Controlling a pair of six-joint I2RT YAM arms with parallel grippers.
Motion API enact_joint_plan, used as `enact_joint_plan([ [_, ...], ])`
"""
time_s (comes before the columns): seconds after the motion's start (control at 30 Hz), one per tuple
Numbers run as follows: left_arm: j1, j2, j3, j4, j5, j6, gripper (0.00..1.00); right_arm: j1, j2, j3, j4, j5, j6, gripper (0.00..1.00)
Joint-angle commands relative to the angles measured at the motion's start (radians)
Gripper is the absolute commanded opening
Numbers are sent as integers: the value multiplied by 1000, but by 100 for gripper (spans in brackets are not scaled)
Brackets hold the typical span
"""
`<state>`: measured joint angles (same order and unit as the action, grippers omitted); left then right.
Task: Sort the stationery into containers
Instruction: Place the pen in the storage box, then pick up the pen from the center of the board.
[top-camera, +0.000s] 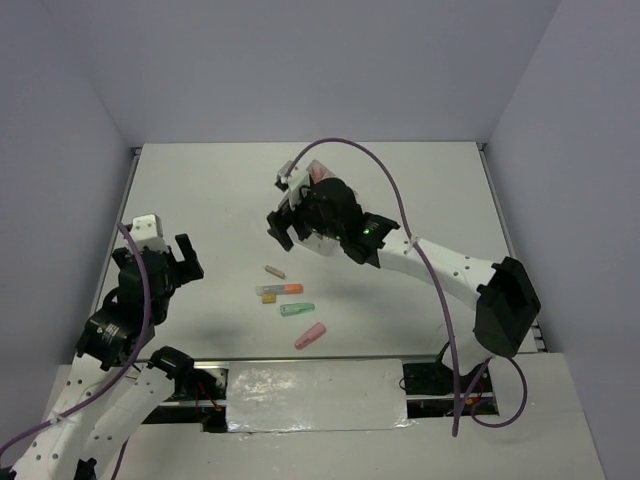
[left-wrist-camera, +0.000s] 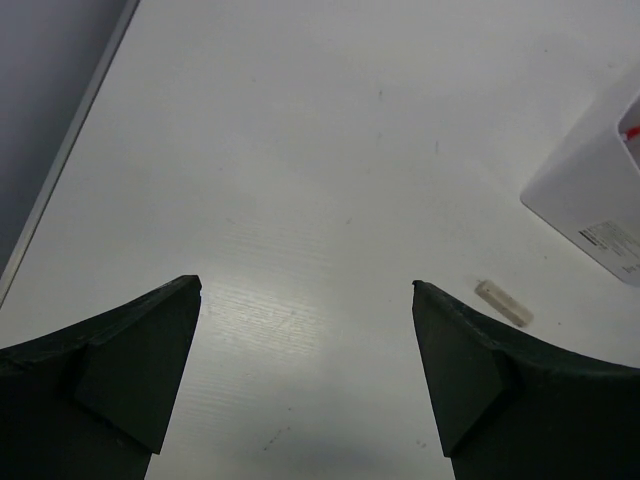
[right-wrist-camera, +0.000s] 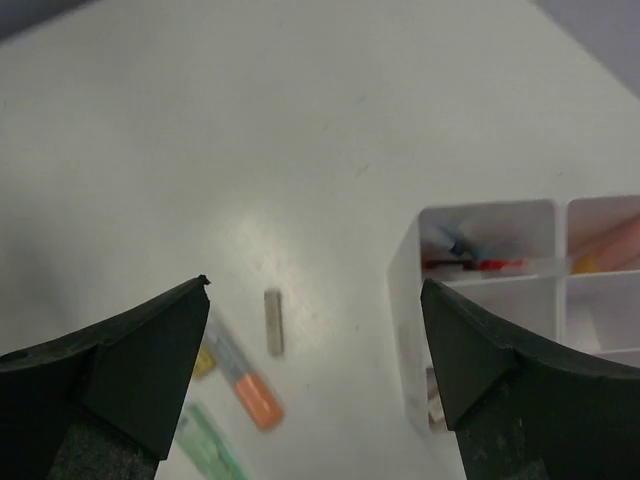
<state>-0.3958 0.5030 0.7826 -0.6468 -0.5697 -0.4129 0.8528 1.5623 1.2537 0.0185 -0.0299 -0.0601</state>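
The right hand (right-wrist-camera: 315, 283) hangs released over the surface (right-wrist-camera: 200, 120), its fingers spread wide with nothing between them. Straight below the gap lies a small beige stick (right-wrist-camera: 273, 322). Near the finger on the left of its wrist view lie an orange marker (right-wrist-camera: 252, 388), a yellow eraser (right-wrist-camera: 203, 362) and a green marker (right-wrist-camera: 205, 440), all loose on the surface. Beside the other finger stands the white box (right-wrist-camera: 403, 300) with several compartments; red and blue pens (right-wrist-camera: 475, 265) lie in one. A pink marker (top-camera: 311, 336) lies farther off, past the green one.

The left hand (left-wrist-camera: 305, 283) is released too (nothing in it), with the beige stick just beyond one fingertip and the box corner farther out.
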Motion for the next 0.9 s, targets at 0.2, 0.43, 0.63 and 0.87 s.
enact_joint_plan([
  [0.2, 41, -49, 26, 42, 25, 16, 99, 43, 71, -42, -388, -327, -230, 84],
  [0.43, 41, -61, 15, 64, 82, 37, 99, 95, 231, 44, -431, -171, -254, 73],
  [0.63, 41, -67, 10, 75, 113, 48, 99, 95, 332, 108, -442, -163, -279, 62],
  [0.87, 41, -73, 9, 82, 133, 56, 99, 104, 384, 125, -431, -122, -280, 55],
])
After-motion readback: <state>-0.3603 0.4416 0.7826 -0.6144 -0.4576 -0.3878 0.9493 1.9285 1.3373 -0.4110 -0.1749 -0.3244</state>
